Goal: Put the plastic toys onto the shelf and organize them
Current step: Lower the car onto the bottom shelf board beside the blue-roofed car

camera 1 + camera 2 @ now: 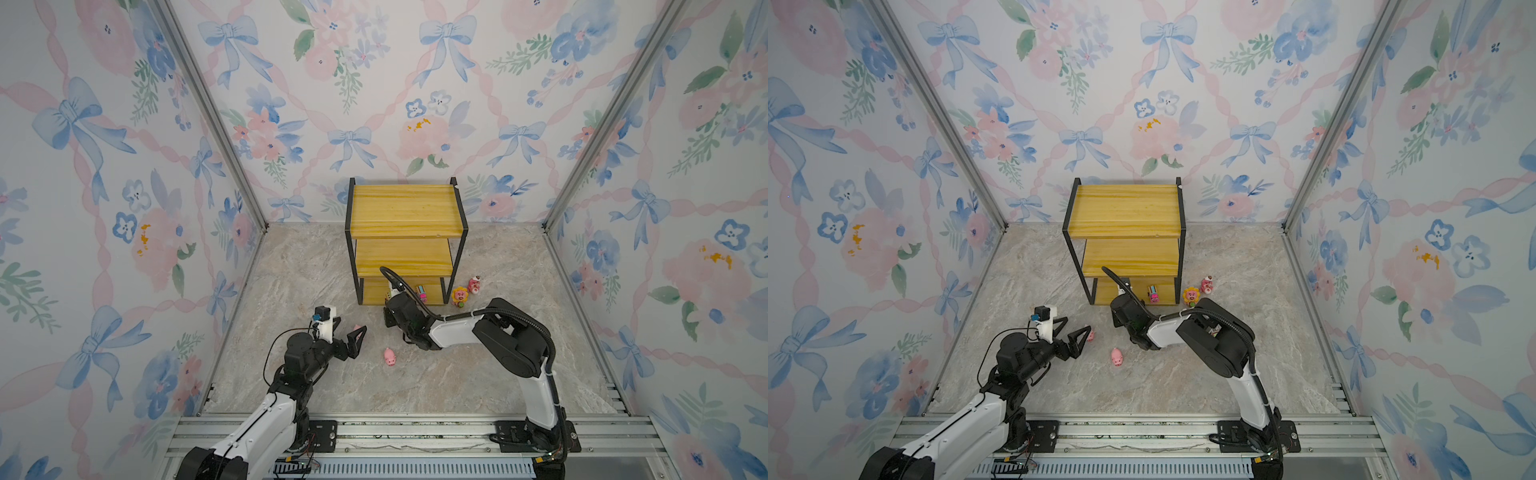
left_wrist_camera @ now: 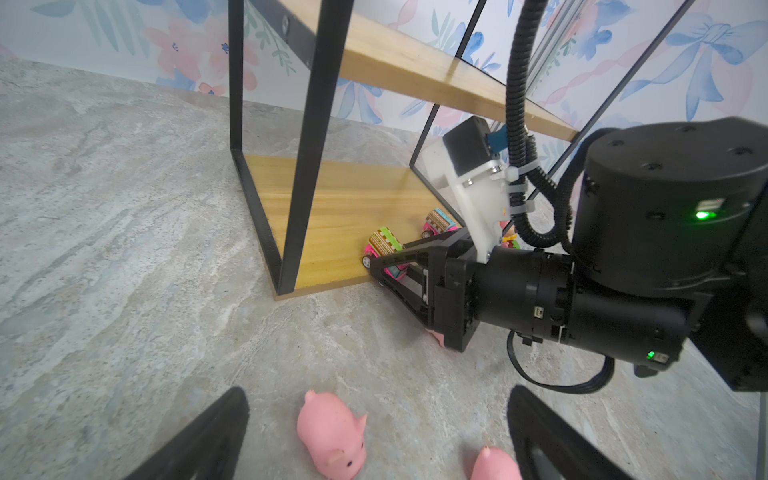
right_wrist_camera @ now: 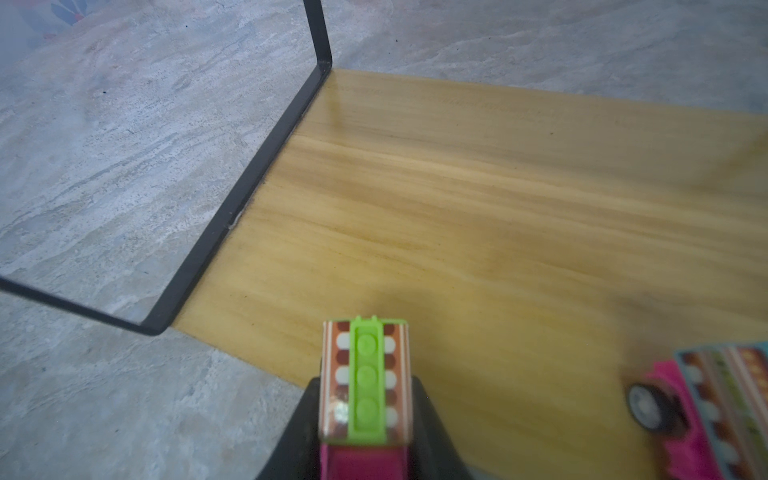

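Note:
The shelf (image 1: 405, 208) (image 1: 1125, 208) stands at the back of the floor. My right gripper (image 3: 365, 436) (image 2: 374, 264) is shut on a toy vehicle (image 3: 365, 382) (image 2: 384, 243) with a green roof strip and pink body, at the front edge of the bottom board (image 3: 498, 187). A second vehicle (image 3: 706, 407) (image 1: 422, 291) (image 1: 1153, 294) rests on that board beside it. My left gripper (image 2: 380, 436) (image 1: 351, 328) (image 1: 1074, 326) hangs open low over the floor. One pink pig (image 2: 332, 432) lies in the gap between its fingers, and another pig (image 2: 494, 463) sits near one finger.
Two pink bear figurines, one with sunflower petals (image 1: 459, 296) (image 1: 1191, 296) and one plain (image 1: 474, 284) (image 1: 1207, 284), stand on the floor right of the shelf. A pig (image 1: 390, 356) (image 1: 1116, 357) lies on the floor between the arms. Something pink (image 2: 436, 336) peeks out under my right gripper.

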Motion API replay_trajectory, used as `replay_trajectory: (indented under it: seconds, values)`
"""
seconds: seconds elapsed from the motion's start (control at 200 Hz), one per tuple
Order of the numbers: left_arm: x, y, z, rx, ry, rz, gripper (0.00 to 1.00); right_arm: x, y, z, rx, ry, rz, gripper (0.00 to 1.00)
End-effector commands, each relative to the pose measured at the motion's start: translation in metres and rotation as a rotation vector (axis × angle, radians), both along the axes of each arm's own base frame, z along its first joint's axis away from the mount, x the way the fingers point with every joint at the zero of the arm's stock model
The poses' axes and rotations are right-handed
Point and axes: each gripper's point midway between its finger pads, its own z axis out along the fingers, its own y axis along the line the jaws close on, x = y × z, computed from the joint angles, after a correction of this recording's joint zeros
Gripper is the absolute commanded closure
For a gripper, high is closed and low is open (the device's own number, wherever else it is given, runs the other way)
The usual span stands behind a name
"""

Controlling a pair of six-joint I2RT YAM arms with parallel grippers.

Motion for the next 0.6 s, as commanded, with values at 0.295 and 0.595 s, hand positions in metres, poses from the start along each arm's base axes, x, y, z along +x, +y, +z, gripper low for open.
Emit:
replay_trajectory:
  seconds: [0.295, 0.595]
  values:
    - [0.001, -0.0036, 0.0056, 0.01, -0.02, -0.018, 0.02, 0.0143, -0.0078, -0.0168, -0.015, 0.035, -0.05, 0.79]
    - [0.0009, -0.0038, 0.0065, 0.01, -0.024, -0.019, 0.02, 0.0136, -0.0095, -0.0175, -0.004, 0.031, -0.055, 0.79]
